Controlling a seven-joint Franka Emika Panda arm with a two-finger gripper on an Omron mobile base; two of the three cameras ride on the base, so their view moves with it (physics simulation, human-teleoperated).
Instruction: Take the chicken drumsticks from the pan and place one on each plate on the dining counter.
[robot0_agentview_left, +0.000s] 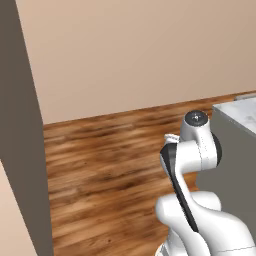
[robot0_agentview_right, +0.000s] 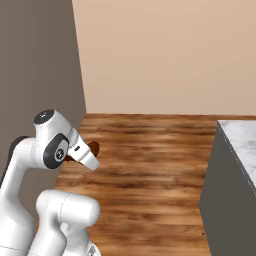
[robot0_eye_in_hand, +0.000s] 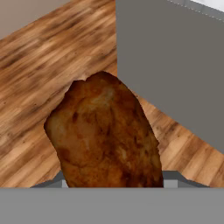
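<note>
Bare room corner with wood floor and a marble-topped island

A plain beige wall (robot0_agentview_left: 140, 55) meets a floor (robot0_agentview_left: 105, 170) of glossy brown wooden planks with dark streaks. A tall grey-brown panel (robot0_agentview_right: 37, 60) stands upright at the side, edge-on to the wall. At the other side rises a grey-sided island (robot0_agentview_right: 225, 200) with a white, grey-veined marble worktop (robot0_agentview_right: 242, 137). Light is even and soft.

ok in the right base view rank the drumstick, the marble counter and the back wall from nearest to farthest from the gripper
1. chicken drumstick: clamped in the shut gripper, at the arm's left-side wrist.
2. dining counter: across the wooden floor, at the right edge.
3. back wall: beige, beyond the floor's far end.
</note>
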